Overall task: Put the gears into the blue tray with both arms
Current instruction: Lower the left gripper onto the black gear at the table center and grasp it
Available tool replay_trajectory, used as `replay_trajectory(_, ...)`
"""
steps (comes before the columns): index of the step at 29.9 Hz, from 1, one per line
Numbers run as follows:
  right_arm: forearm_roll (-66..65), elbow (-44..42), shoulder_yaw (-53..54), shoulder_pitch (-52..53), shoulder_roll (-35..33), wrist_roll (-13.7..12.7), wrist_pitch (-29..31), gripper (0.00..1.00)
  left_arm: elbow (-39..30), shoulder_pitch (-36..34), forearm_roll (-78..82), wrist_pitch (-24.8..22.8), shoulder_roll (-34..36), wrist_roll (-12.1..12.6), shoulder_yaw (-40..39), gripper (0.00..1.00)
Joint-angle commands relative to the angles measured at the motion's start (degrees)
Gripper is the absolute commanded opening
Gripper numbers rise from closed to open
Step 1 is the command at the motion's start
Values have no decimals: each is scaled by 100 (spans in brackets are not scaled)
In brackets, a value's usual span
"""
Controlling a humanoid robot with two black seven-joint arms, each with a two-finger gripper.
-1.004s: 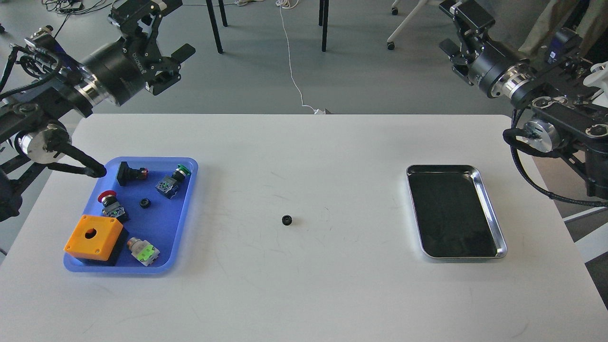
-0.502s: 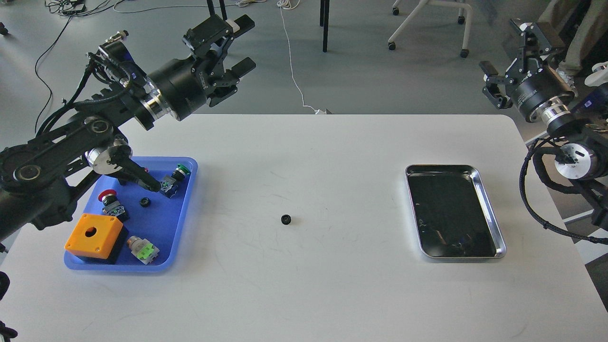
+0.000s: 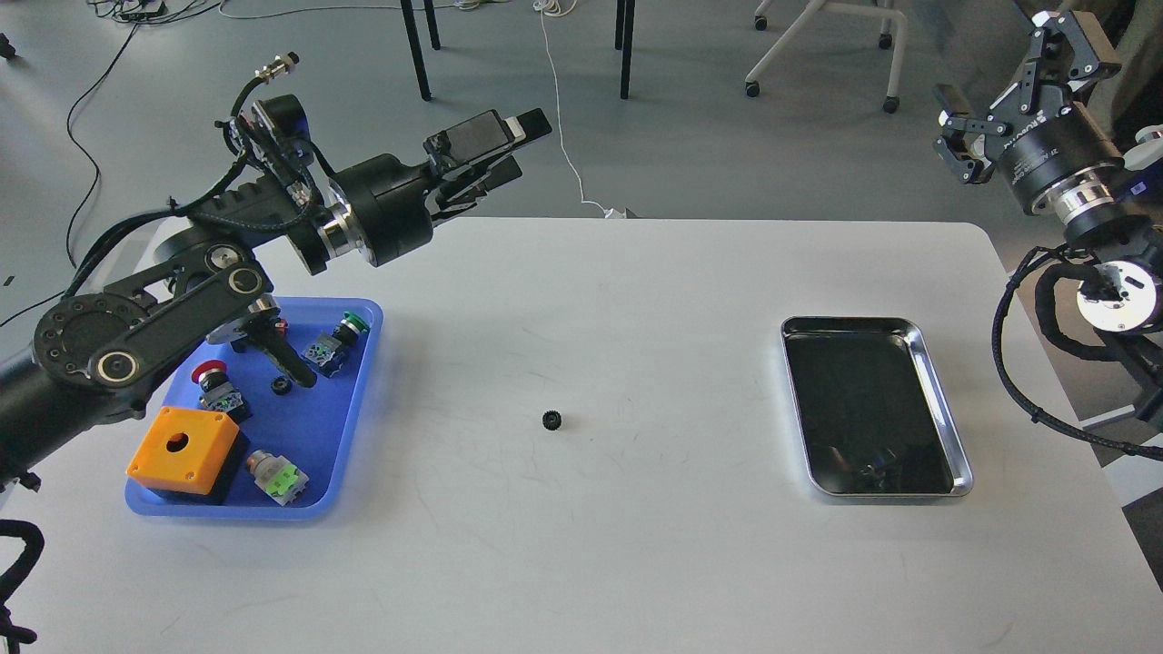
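The white bench point(image 3: 581, 563) filled most of the frame. At its left edge lay the blue tray point(image 3: 356, 400), crowded with an orange box point(image 3: 180, 445), a red push-button point(image 3: 209, 374), a green push-button point(image 3: 349, 322) and a pale green-faced switch point(image 3: 277, 479); one gear point(image 3: 281, 386) sat among them, partly behind a link of the left arm crossing above the tray. At the right lay the silver tray point(image 3: 945, 400), holding nothing. The second gear point(image 3: 551, 420) lay alone on the bare bench at the centre of the frame, well apart from both trays.

The left gripper point(image 3: 498, 150), in the upper left centre, hung over the bench's far edge with its fingers parted and nothing between them. The right gripper point(image 3: 1018, 77), in the upper right corner, also looked spread, though it was small and dark.

Against half a second before, the left arm had swung farther right and lower, toward the centre. The right gripper had moved at the same height. Neither gear had moved.
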Motion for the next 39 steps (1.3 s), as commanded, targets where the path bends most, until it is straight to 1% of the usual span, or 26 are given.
replay_trajectory(1,8,3,0,-3,4,0,5,98,0,0,25,2,-7,0,2,98)
replay_trajectory(2,8,3,0,-3,4,0,5,98,0,0,25,2,-7,0,2,98)
replay_trajectory(3,617,-32,183,-499,12,0,614,98,-26,-44,2287,46,-660,-18,550,98)
replay_trajectory(7,764,-15,211,-767,47,0,617,99,-18,-27,3564,63,-859,-9,775,98)
replay_trajectory(11,782,3,220,-917,83,0,617,99,-18,0,4243,116,-1079,0,1029,98)
replay_trajectory(15,870,12,220,-1040,83,0,617,99,26,-35,4910,318,-1106,0,1503,97)
replay_trajectory(19,887,29,220,-1198,91,0,617,99,70,-27,5578,450,-1123,0,1672,96)
replay_trajectory(23,887,29,220,-1234,92,0,617,99,500,-18,6115,485,-1299,-9,1926,94)
replay_trajectory(26,887,29,220,-1233,92,0,617,99,720,-9,6309,626,-1308,-18,2093,91)
replay_trajectory(29,887,29,246,-1233,92,0,617,99,738,0,6344,652,-1282,-18,2199,87)
replay_trajectory(31,887,29,246,-1234,92,0,617,99,738,0,6345,652,-1264,-18,2260,79)
replay_trajectory(35,887,29,237,-1234,92,0,617,99,799,17,6379,652,-1238,-18,2331,69)
replay_trajectory(39,887,29,237,-1234,100,0,617,99,870,35,6467,652,-1211,-18,2331,62)
